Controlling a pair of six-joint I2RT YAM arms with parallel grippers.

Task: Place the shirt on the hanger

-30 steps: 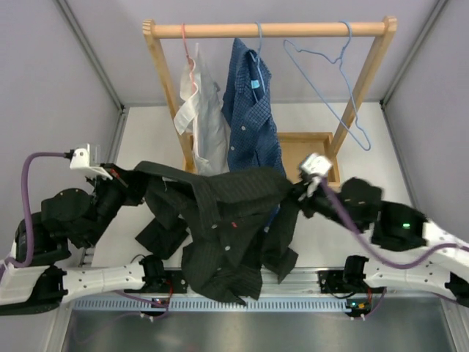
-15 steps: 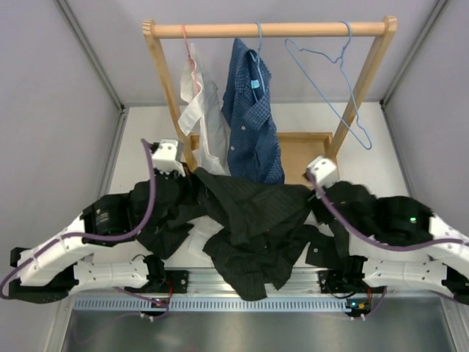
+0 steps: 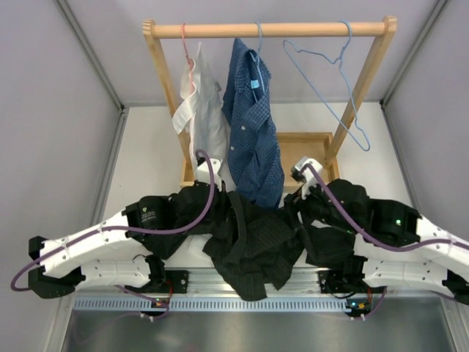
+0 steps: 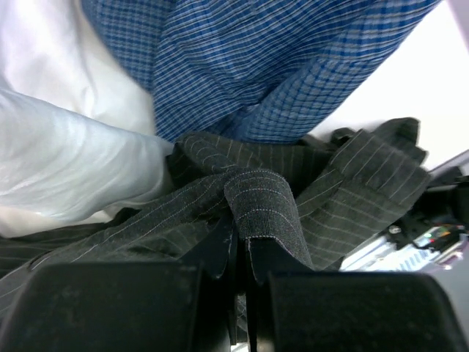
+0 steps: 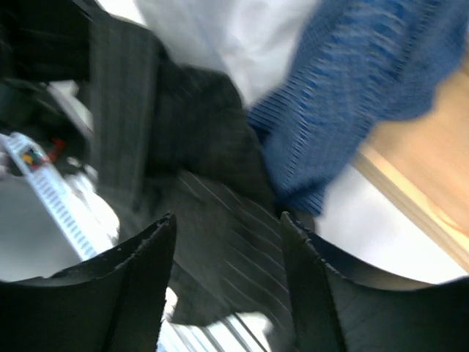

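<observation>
The black striped shirt (image 3: 256, 242) lies bunched at the table's front, between both arms and under the hanging clothes. My left gripper (image 4: 242, 246) is shut on a fold of this shirt (image 4: 264, 213), right below the blue checked shirt. My right gripper (image 5: 226, 220) is open, and the shirt's striped cloth (image 5: 220, 249) lies beyond its spread fingers without being pinched. The light-blue wire hanger (image 3: 347, 38) hangs bare at the right end of the rail, apart from both grippers. From above, cloth and the arms hide both grippers' fingertips.
A wooden rack (image 3: 271, 29) stands at the back with a wooden tray base (image 3: 308, 147). A white shirt (image 3: 198, 110) on a pink hanger and a blue checked shirt (image 3: 253, 117) hang from it, close above both grippers. Grey walls close in both sides.
My left arm swung from the far left to the centre, carrying the shirt. The right gripper opened and let its part go. The shirt went from spread out to a heap.
</observation>
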